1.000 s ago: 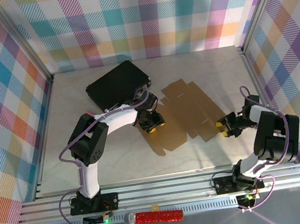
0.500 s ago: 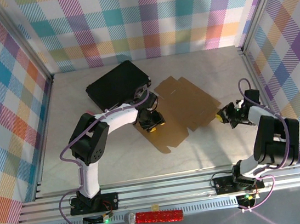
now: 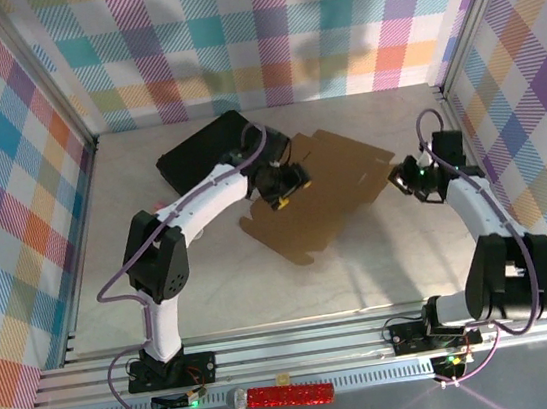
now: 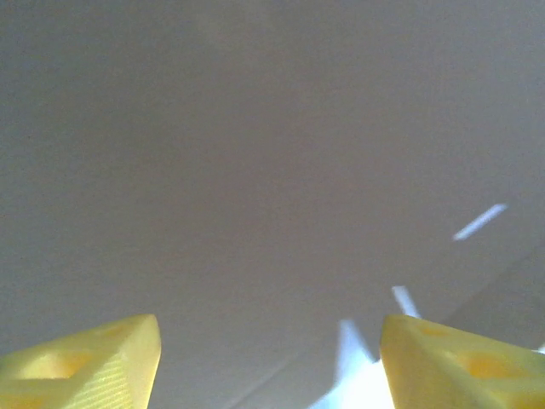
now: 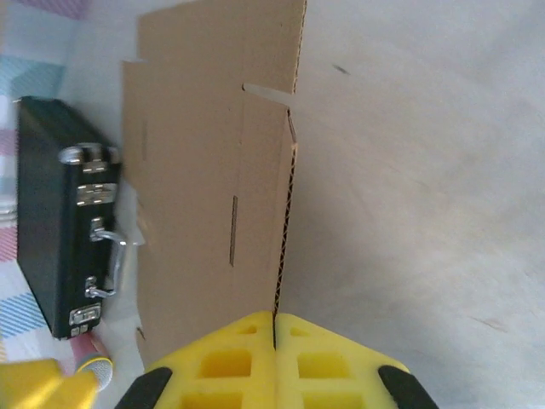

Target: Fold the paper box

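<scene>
Pale tabletop (image 3: 382,261) holds the paper box (image 3: 328,197), partly lifted beside the black case (image 3: 208,153), its edge away from the case pinched by the right gripper (image 3: 406,179), the left gripper (image 3: 290,190) spread wide above, so a tug could tear it.

Rt of case (image 3: 208,154): paper box (image 3: 325,194)

Left hand (image 4: 272,365) agape before paper box (image 4: 255,153)

Pastel checked walls (image 3: 261,35) enclose a pale, evenly lit table (image 3: 215,293) with metal rails (image 3: 302,347) along its near edge.
</scene>
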